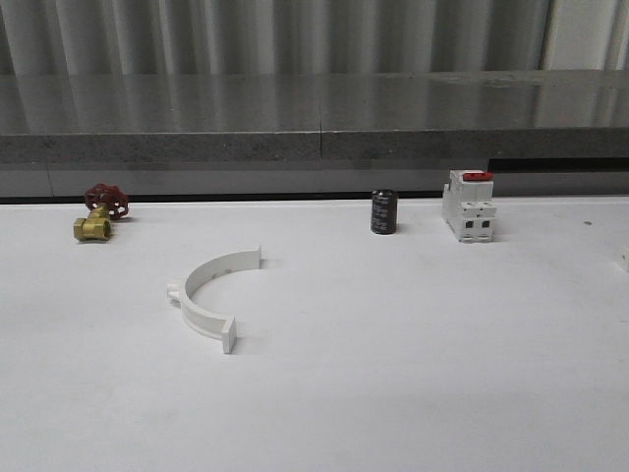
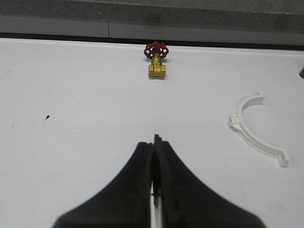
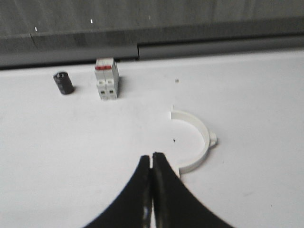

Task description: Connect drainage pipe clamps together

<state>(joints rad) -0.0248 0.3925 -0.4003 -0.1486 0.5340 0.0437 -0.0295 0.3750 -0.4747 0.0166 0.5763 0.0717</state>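
— Two white half-ring clamps in all, as far as I can count. One clamp half [image 1: 209,296] lies flat on the white worktop [image 1: 413,334] in the front view, its open side facing right, with a small lug on the outer curve.

— And the second clamp half [image 3: 195,141]?

— The right wrist view has it, lying just ahead of the right tool [image 3: 152,164] and a little to one side, one end tab almost at the fingertip. Its lug sticks out on the far side of the arc.

— What about the tools themselves?

— Two, one per wrist view. The left tool [image 2: 155,145] has its black fingers pressed together with nothing between them. The right tool is the same: fingers closed against each other, holding nothing.

— Where is the first half relative to the left tool?

— Ahead and well off to the side; it shows again in the left wrist view [image 2: 254,131], apart from the fingers.

— Other things?

— One brass valve with a red handwheel [image 1: 99,213], straight ahead of the left tool in its wrist view [image 2: 157,60] and far from it. One black cylinder [image 1: 383,211] and one white breaker with a red top [image 1: 468,206], standing near each other at the back of the worktop; the right wrist view shows both, cylinder [image 3: 63,82] and breaker [image 3: 107,78], well ahead of that tool.
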